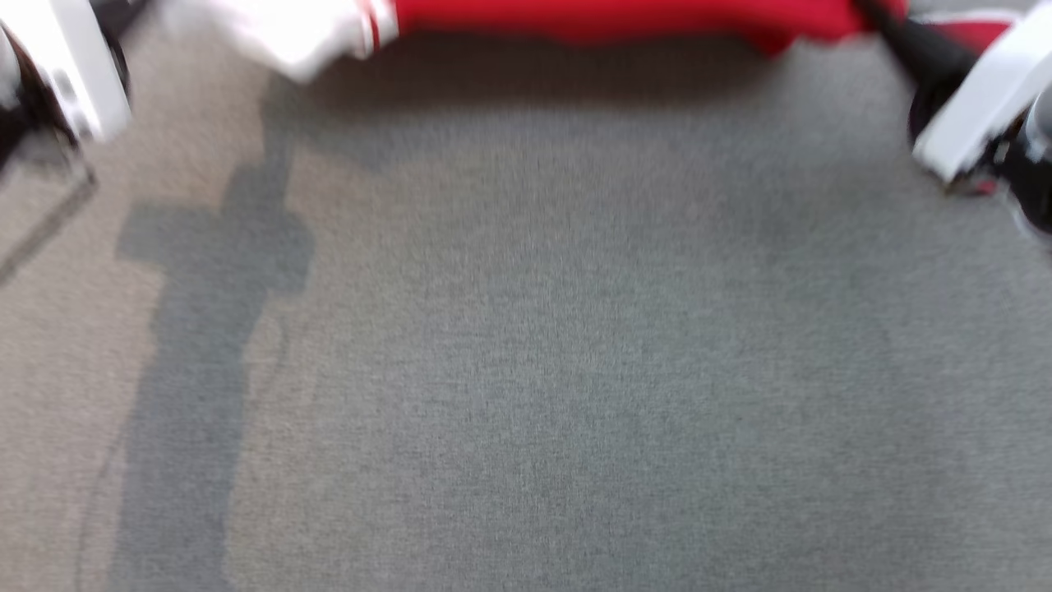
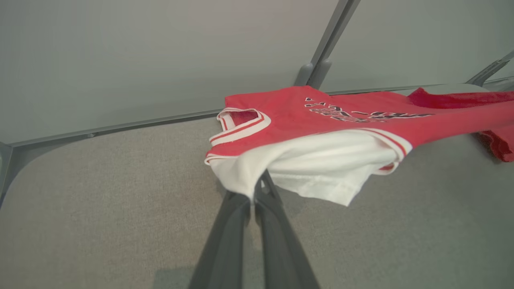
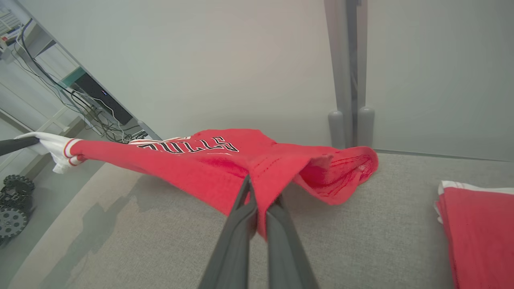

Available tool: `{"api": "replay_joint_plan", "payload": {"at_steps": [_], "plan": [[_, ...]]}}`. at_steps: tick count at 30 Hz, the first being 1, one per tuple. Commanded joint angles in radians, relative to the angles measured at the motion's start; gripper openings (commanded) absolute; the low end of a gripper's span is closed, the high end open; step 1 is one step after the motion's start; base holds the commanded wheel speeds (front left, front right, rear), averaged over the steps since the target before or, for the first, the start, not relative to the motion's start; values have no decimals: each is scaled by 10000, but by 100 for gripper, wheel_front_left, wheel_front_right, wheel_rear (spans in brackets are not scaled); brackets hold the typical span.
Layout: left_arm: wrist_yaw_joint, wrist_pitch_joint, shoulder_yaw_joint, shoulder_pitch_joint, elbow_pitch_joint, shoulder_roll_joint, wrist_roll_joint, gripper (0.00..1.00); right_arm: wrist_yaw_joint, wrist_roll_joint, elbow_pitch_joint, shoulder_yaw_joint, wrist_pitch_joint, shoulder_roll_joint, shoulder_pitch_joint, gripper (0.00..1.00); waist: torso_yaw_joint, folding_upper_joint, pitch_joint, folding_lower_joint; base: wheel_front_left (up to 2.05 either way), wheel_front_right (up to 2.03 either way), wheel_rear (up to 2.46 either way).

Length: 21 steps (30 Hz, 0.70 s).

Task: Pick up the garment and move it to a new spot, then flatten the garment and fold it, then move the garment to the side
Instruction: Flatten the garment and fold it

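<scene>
A grey fabric-covered surface [image 1: 526, 370] is seen below, backed by pale wall panels [image 3: 225, 60] joined at a grey post [image 3: 349, 72]. A red basketball jersey [image 3: 209, 168] is held stretched between the two grippers and lifted above the surface, with only its far part sagging onto the cloth near the panels; in the blurred head view it is seen along the top edge. A second red garment [image 3: 478, 228], folded, is seen lying on the surface well apart from it. The left gripper [image 2: 253, 194] is clamped on the jersey's white sleeve [image 2: 321, 164]. The right gripper [image 3: 259, 200] is pinched tight on the red hem [image 3: 281, 172]. Black-and-white lettering [image 3: 188, 145] is shown on the chest. Black toothed wheels [image 3: 14, 200] are seen beyond the surface's edge.
</scene>
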State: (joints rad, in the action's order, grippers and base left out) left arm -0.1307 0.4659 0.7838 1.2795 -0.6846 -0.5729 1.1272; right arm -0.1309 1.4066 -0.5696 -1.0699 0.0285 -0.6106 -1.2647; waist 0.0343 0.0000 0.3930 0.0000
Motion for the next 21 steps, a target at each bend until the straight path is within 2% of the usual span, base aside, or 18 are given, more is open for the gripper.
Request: {"api": "replay_joint_plan", "payload": {"at_steps": [1,6,10,17,21], "plan": [[4,530,180,-714,143,-195,375,0,0,368,42,-216,295,-171,564,0,31,0,-1126,0,0,0,0],[5,1985,562,-2557,665,-566,1379,0,0,1273,303,-852,1423,-255,1843,0,72,0,-2103,0,0,0,0],[174,2948,774,-3916,1412,-989,2154,0,0,1859,481,-1195,2346,-329,2605,0,33,0,-2694,0,0,0,0],[641,3781,1103,-6052,3535,-1860,3085,0,0,2437,768,-1585,3650,-570,3880,0,-37,0,-3308,0,0,0,0],[949,4304,1313,-6961,4972,-2440,3585,0,0,2590,1077,-1686,4057,-936,4534,0,-22,0,-3482,0,0,0,0]]}}
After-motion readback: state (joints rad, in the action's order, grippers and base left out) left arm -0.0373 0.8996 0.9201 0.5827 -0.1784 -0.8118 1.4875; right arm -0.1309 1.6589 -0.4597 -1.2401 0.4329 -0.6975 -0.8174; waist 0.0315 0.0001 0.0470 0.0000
